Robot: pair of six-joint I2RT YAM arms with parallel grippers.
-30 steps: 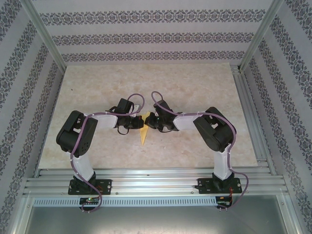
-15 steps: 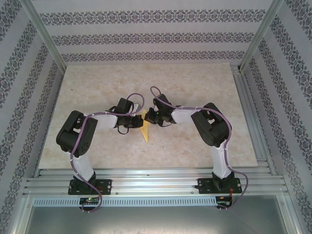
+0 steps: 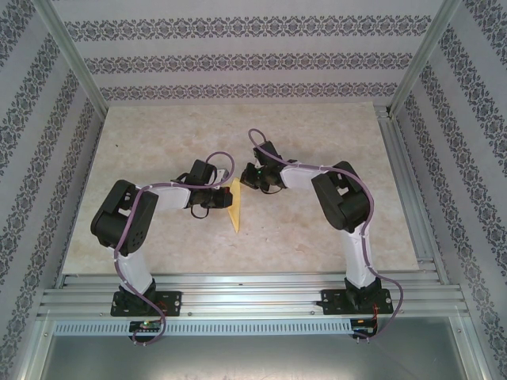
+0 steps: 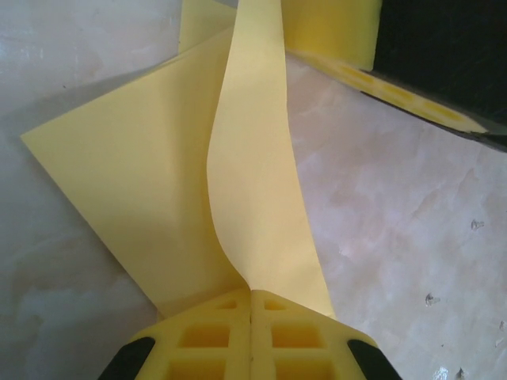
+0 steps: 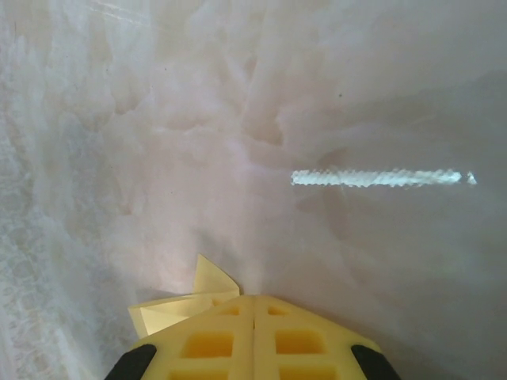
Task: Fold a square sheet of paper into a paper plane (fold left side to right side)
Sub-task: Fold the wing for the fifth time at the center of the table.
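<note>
The mustard-yellow sheet of paper [image 3: 234, 210] lies mid-table, folded into a narrow shape with its point toward the near edge. My left gripper [image 3: 225, 198] is at its left side. Seen from the left wrist, the left gripper [image 4: 251, 294] is shut on the paper [image 4: 142, 174], and a flap rises upright from the seam between the fingers. My right gripper [image 3: 247, 176] is at the paper's far end, and one of its fingers [image 4: 333, 32] stands beyond the flap. The right gripper [image 5: 253, 299] is shut, and a folded corner of the paper [image 5: 178, 307] pokes out beside its left finger.
The pale marble tabletop [image 3: 333, 142] stretches to patterned walls at the back and sides. Aluminium rails run along the near edge [image 3: 253, 289] and the right side [image 3: 404, 182]. A white glare streak [image 5: 376, 177] lies on the table ahead of the right gripper.
My right gripper has slid away from the paper's middle toward its far end, and the right arm has swung back. The left arm has kept its grip and place.
</note>
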